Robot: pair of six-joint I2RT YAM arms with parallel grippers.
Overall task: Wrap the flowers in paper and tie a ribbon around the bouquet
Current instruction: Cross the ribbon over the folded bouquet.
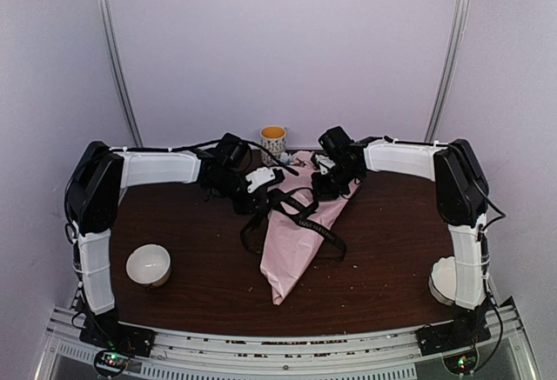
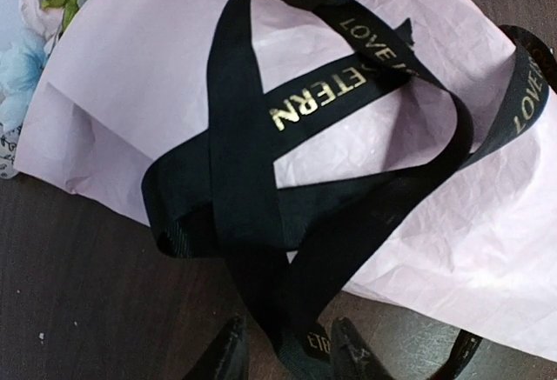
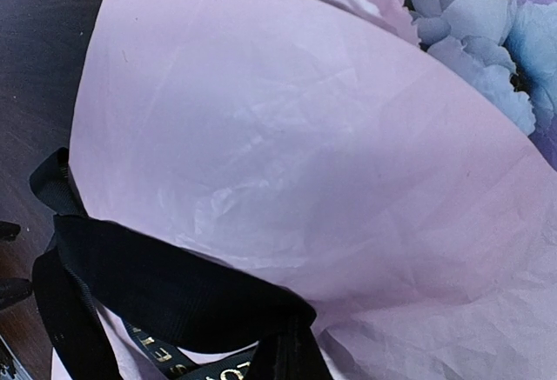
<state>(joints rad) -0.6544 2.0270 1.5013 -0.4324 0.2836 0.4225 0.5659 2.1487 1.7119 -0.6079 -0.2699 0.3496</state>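
Top external view is showing the bouquet (image 1: 287, 258) lying on the table (image 1: 200, 232) between the arms, tip nearest, ribbon (image 1: 320, 230) looping loosely across its middle. Left gripper (image 2: 291, 358) is straddling a ribbon strand, part-open, grip unclear; right gripper (image 1: 331, 187) is sitting closed, apparently pinching another strand. Tying well is calling for both ends being pinched firmly, then pulled apart evenly, cinching the loop without dragging the bouquet.

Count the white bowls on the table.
2. One white bowl sits near the base of the left arm; the other is at the right, partly hidden behind the right arm. None other shows.
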